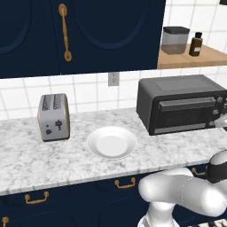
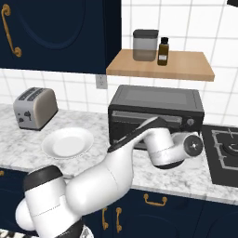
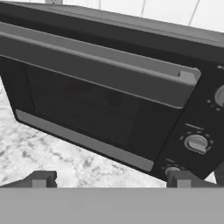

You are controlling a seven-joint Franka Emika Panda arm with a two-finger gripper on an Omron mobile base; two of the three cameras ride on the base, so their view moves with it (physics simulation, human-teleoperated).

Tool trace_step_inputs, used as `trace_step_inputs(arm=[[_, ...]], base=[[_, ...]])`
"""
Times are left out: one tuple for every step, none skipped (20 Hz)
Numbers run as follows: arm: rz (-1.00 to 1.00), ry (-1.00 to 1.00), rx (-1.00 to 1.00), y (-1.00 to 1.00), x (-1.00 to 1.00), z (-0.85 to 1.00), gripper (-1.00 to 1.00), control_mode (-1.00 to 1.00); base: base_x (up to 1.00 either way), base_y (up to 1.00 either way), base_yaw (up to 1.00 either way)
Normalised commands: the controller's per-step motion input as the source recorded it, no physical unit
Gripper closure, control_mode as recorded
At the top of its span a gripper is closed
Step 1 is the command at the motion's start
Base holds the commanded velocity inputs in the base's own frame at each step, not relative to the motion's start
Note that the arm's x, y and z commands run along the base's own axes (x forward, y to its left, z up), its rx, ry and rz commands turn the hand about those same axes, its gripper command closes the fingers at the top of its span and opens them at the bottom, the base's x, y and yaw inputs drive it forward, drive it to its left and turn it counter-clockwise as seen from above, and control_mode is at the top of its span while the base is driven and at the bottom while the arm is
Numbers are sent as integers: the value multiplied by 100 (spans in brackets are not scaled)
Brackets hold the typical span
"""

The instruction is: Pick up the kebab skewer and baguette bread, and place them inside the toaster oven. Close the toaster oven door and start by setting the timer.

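Note:
The toaster oven (image 1: 177,104) (image 2: 155,104) is a dark grey box on the marble counter. Its door (image 3: 87,105) is shut, with the grey bar handle (image 3: 96,70) along the top edge. Its knobs (image 3: 195,142) sit on the right side. My gripper (image 3: 111,179) hangs close in front of the door's lower edge. It is open, with its fingertips (image 3: 41,178) far apart and nothing between them. The kebab skewer and the baguette bread are out of view. Through the dark door window I cannot make out anything inside.
A white plate (image 1: 111,142) (image 2: 67,142) lies bare on the counter left of the oven. A silver two-slot toaster (image 1: 54,117) (image 2: 35,108) stands further left. Above the oven, a wooden shelf (image 2: 186,67) holds a jar and a bottle. A stove (image 2: 225,148) lies to the right.

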Motion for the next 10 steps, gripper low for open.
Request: trace_step_inputs(arm=[[0, -14, 3, -33, 0, 0, -100, -100], [0, -20, 8, -41, 0, 0, -100, -100], [0, -22, 9, -39, 0, 0, -100, -100], [0, -25, 11, -47, 0, 0, -100, -100], [0, -21, 14, -48, 0, 0, -100, -100], [0, -19, 17, -44, 0, 0, -100, -100], [0, -21, 17, -43, 0, 0, -100, -100], [0, -21, 18, -44, 0, 0, -100, -100], [0, -21, 15, -42, 0, 0, -100, -100], [0, -23, 12, -38, 0, 0, -100, -100]], base=[[0, 0, 0], [0, 0, 0], [0, 0, 0], [0, 0, 0], [0, 0, 0], [0, 0, 0], [0, 0, 0], [0, 0, 0], [0, 0, 0], [0, 0, 0]])
